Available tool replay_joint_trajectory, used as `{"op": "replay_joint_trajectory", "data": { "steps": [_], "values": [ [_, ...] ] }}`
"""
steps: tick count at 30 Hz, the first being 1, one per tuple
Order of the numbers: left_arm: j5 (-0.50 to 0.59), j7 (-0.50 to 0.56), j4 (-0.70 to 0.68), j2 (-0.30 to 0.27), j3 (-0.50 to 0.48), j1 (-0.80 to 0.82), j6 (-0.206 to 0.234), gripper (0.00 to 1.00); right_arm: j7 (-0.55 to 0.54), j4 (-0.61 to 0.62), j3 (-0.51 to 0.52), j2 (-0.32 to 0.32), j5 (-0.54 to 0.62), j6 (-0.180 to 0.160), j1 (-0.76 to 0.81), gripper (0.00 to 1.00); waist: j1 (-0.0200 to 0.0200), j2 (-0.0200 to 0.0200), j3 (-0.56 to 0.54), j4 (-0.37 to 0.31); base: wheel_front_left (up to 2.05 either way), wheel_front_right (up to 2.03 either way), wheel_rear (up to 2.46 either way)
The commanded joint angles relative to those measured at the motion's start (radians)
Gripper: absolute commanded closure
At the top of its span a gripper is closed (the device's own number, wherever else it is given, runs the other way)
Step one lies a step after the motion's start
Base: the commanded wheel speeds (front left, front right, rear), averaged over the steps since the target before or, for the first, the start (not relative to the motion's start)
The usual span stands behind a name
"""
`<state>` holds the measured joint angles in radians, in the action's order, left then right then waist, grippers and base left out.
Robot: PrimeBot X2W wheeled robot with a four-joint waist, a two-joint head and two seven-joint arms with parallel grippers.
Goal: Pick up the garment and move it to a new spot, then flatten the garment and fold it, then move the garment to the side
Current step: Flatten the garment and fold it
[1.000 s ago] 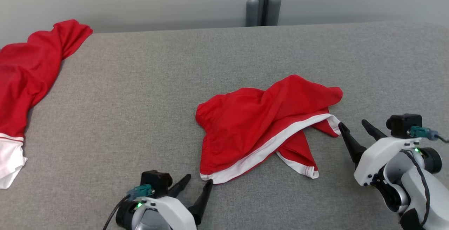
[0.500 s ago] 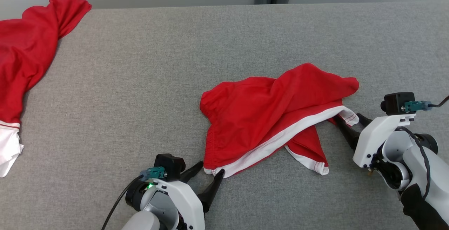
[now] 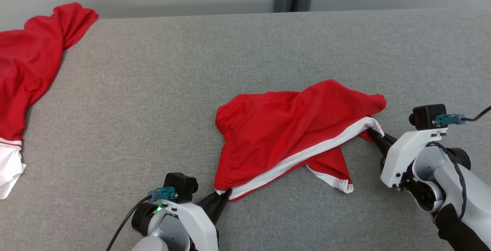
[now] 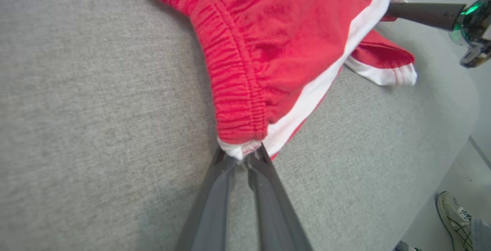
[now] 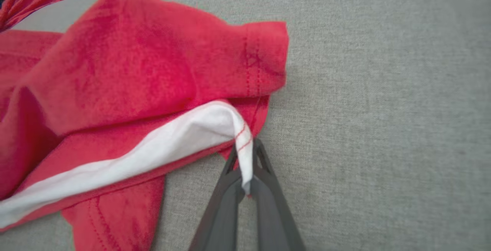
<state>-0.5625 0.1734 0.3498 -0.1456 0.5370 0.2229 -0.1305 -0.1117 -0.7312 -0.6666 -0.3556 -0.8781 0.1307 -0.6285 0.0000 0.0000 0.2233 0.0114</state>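
While limp, garment in left tool and right tool.

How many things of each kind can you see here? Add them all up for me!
Red garments: 2, the shorts and the other garment at far left
End effectors: 2, the left end effector and the right end effector, both pinching the shorts
Total: 4

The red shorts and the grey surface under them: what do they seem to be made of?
Red shorts: soft matte knit, perhaps polyester; fine ribbed texture, gathered elastic waistband, white trim. Grey surface: matte woven upholstery cloth, by its speckled weave.
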Motion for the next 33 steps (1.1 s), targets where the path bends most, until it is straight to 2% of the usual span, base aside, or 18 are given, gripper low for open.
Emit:
{"op": "replay_joint_trajectory", "data": {
  "steps": [1, 11, 19, 25, 26, 29, 33],
  "values": [
    [-0.009, -0.003, -0.019, -0.019, -0.005, -0.017, 0.001, 1.00, 0.025, -0.002, -0.008, -0.012, -0.012, 0.000, 0.008, 1.00, 0.0000, 0.0000, -0.022, -0.002, 0.00, 0.00, 0.00],
    [-0.047, 0.067, -0.214, -0.100, -0.038, -0.077, 0.019, 1.00, 0.093, 0.078, -0.022, -0.049, -0.041, 0.000, 0.041, 1.00, 0.0000, 0.0000, -0.093, -0.005, 0.00, 0.00, 0.00],
    [-0.096, 0.247, -0.383, -0.223, -0.084, 0.036, 0.013, 1.00, 0.035, 0.234, 0.002, -0.113, -0.037, 0.000, -0.010, 1.00, 0.0000, 0.0000, -0.081, -0.026, 0.00, 0.00, 0.00],
    [-0.154, 0.405, -0.382, -0.275, -0.118, 0.280, 0.007, 1.00, -0.036, 0.324, 0.036, -0.152, -0.024, 0.000, -0.130, 1.00, 0.0000, 0.0000, 0.010, -0.048, 0.00, 0.00, 0.00],
    [-0.162, 0.449, -0.347, -0.282, -0.119, 0.391, 0.004, 1.00, -0.067, 0.340, 0.045, -0.159, -0.040, 0.000, -0.187, 1.00, 0.0000, 0.0000, 0.054, -0.054, 0.00, 0.00, 0.00],
    [-0.156, 0.483, -0.273, -0.288, -0.118, 0.579, 0.001, 1.00, -0.103, 0.348, 0.047, -0.172, -0.057, 0.000, -0.301, 1.00, 0.0000, 0.0000, 0.129, -0.064, 0.00, 0.00, 0.00],
    [-0.128, 0.480, -0.145, -0.284, -0.094, 0.838, 0.001, 1.00, -0.098, 0.306, 0.039, -0.162, -0.065, 0.000, -0.484, 1.00, 0.0000, 0.0000, 0.226, -0.077, 0.00, 0.00, 0.00]
  ]
}}
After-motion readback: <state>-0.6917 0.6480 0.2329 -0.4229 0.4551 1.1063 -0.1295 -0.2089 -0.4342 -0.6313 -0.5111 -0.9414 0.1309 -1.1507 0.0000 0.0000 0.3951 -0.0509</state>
